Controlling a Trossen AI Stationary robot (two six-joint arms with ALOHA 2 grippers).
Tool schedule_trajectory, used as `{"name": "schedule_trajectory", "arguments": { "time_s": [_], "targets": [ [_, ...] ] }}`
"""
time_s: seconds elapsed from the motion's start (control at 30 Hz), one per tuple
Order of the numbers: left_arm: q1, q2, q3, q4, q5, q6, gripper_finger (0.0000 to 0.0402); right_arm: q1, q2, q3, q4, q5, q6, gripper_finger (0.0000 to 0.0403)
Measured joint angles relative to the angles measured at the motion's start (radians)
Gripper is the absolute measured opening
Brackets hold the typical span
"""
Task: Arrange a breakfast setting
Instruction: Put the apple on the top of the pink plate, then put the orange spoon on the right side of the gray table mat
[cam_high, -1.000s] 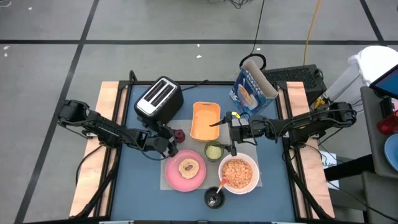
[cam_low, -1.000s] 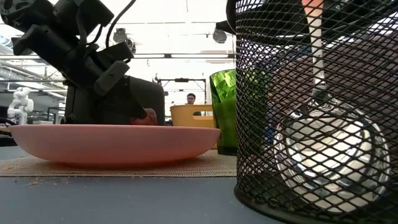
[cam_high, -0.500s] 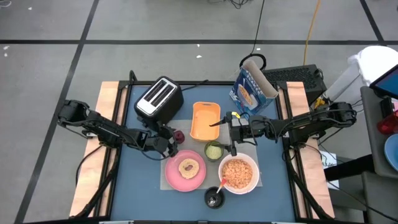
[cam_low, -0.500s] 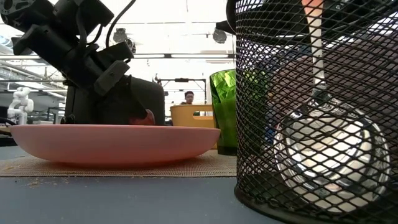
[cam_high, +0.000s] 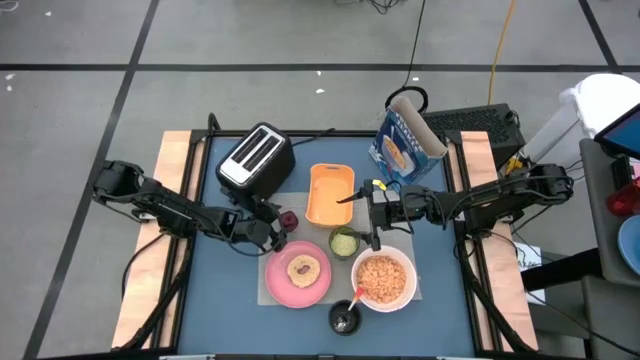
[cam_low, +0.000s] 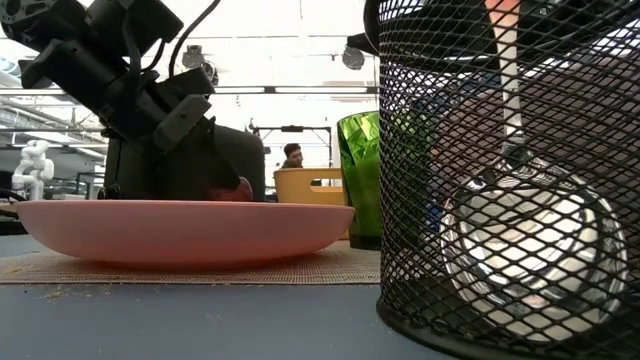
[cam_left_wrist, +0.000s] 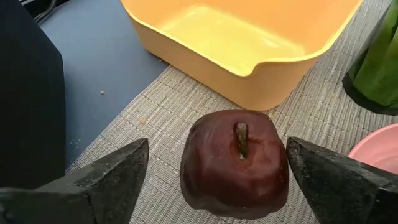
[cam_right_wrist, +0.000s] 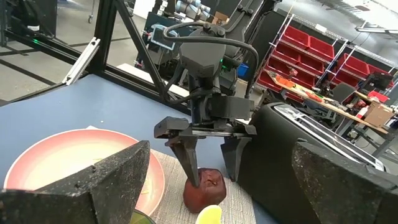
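The left gripper (cam_high: 278, 222) hangs wide open around the dark-red fruit (cam_left_wrist: 235, 163), gripping nothing; the fruit rests on the woven mat (cam_left_wrist: 155, 118) between toaster (cam_high: 255, 156) and orange tray (cam_high: 330, 193). The right gripper (cam_high: 374, 220), also open and empty, waits over the green cup (cam_high: 344, 241). No writing is readable.

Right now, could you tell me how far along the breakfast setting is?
Mostly laid out: toast sits on the pink plate, cereal fills the white bowl, and the green cup stands between them. In hand: the left gripper is open around the dark-red fruit on the mat, having just let go. The right gripper waits, open, beside the orange tray. Left: backing the left gripper away.
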Motion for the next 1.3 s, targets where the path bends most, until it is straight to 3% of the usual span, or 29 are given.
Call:
{"name": "schedule_trajectory", "arguments": {
  "time_s": [0.6, 1.3],
  "targets": [
    [0.0, 0.0, 0.001, 0.052, 0.0, 0.02, 0.0388, 0.0, 0.0, 0.0, 0.0, 0.0, 0.0, 0.038],
    [0.0, 0.0, 0.001, 0.416, -0.003, 0.235, 0.0388, 0.0, 0.0, 0.0, 0.0, 0.0, 0.0, 0.038]
  ]
}}
